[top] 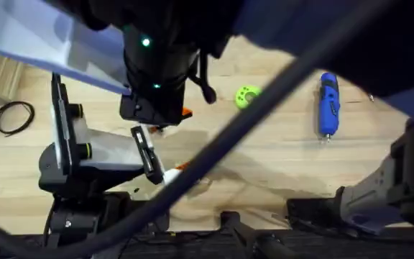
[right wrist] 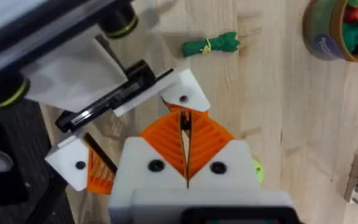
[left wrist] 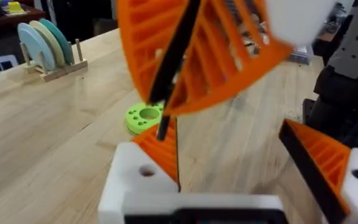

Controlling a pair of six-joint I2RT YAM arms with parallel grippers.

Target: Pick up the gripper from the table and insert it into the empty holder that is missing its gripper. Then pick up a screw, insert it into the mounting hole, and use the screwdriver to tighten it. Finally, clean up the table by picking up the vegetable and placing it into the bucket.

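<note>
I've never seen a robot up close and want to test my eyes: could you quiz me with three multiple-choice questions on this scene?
1. Where is the vegetable?
A on the floor
B on the table
C on a shelf

2. What colour is the screwdriver?
A red
B blue
C yellow

3. How do the right hand's fingers stand?
A wide apart
B pressed together
C one missing

Answers:
1. B, it lies on bare wood.
2. B, its body is bright blue in the overhead view.
3. B, the two orange pads meet in the right wrist view.
</note>
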